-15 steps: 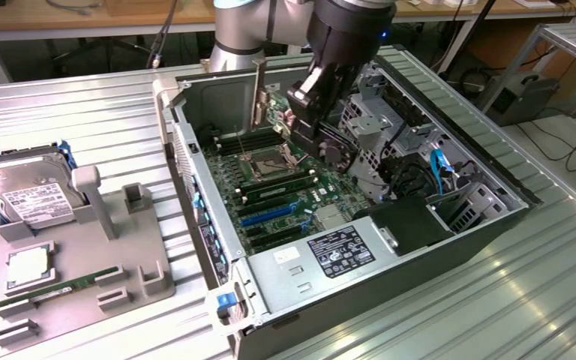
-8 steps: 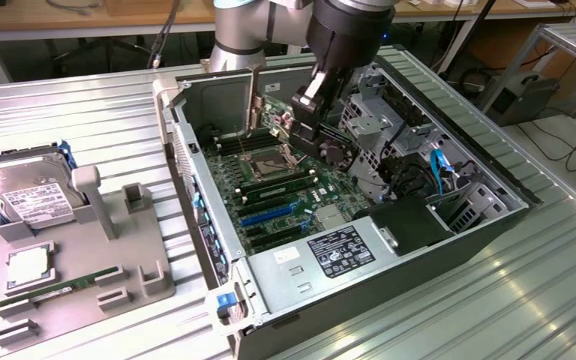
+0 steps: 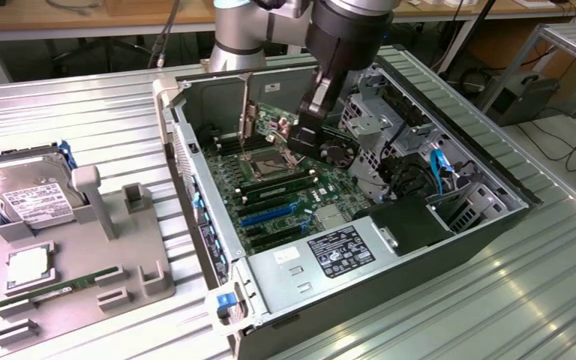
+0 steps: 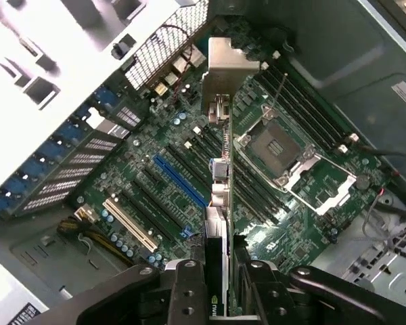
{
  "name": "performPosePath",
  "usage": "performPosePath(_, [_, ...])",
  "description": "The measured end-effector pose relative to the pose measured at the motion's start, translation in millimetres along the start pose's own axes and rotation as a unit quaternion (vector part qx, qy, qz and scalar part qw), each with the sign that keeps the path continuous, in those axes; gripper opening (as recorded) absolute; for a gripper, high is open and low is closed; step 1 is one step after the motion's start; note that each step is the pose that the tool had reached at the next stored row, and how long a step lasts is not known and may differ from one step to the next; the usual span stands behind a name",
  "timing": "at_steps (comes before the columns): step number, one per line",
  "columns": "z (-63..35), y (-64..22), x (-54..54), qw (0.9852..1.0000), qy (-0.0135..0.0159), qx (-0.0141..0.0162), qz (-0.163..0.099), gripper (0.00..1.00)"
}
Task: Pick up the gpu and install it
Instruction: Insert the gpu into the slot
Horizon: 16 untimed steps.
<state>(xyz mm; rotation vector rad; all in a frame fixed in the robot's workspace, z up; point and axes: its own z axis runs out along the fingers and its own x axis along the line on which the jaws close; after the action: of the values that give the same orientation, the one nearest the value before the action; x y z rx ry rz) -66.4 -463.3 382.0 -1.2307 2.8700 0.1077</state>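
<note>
Inside the open black tower computer case (image 3: 438,277) on the ribbed metal worktop (image 3: 68,97), we see the black tool (image 3: 304,141) partly closed and clamped on the gpu (image 3: 268,124), a thin dark circuit card with a narrow metal bracket, held upright over the green motherboard (image 3: 288,196). Seating it well, we judge, means keeping the card plumb, its edge parallel to the slot and its bracket toward the rear wall. The wrist view gives us the card edge-on beside a long blue slot (image 4: 181,180); the exterior view gives its height over the board.
</note>
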Motion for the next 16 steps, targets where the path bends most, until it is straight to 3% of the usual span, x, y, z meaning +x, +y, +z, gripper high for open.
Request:
performPosePath(4, [1.9, -0.1, 0.1, 0.9993, 0.0017, -0.0012, -0.038, 0.26])
performPosePath(7, [3.8, -0.2, 0.1, 0.9975, 0.0033, -0.0023, -0.071, 0.26])
performPosePath(10, [7.2, -0.4, 0.3, 0.9922, 0.006, -0.0044, -0.124, 0.26])
performPosePath(14, [11.9, -0.7, 0.5, 0.9822, 0.0095, -0.007, -0.188, 0.26])
performPosePath(16, [13.2, -0.8, 0.6, 0.9791, 0.0103, -0.0077, -0.203, 0.26])
